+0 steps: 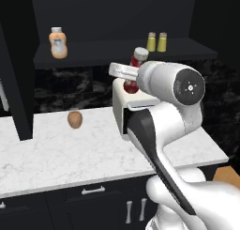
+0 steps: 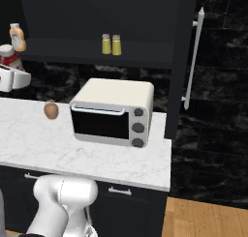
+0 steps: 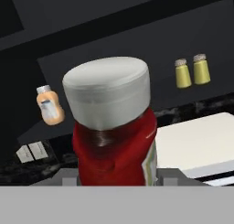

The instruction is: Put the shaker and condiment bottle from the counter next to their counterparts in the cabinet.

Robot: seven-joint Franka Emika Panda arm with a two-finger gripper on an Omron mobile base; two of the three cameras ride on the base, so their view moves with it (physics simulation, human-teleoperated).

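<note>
- The gripper (image 1: 132, 79) is clenched on the condiment bottle (image 1: 136, 69), around the middle of its red body, so the white cap stays free and the bottle rides upright above the toaster oven (image 2: 112, 111); in the hand view the bottle (image 3: 114, 127) looms up the middle of the frame.
- It hangs in the air at centre frame of the left base view, below the shelf – clear of the counter (image 1: 93, 149) and not yet in the cabinet (image 1: 117, 50).
- The orange bottle (image 1: 58, 42) stands alone at the upper left of the shelf; my guess is the red one is meant to land beside it.
- Two shakers (image 1: 156, 42) stand just beside each other at the upper right – that half of the job looks done.
- The counter is white, grey-veined marble over black drawers, with a brown egg-shaped thing (image 1: 75, 119) at middle left; the wall behind is dark stone, and wood floor shows at the lower right of the right base view.
</note>
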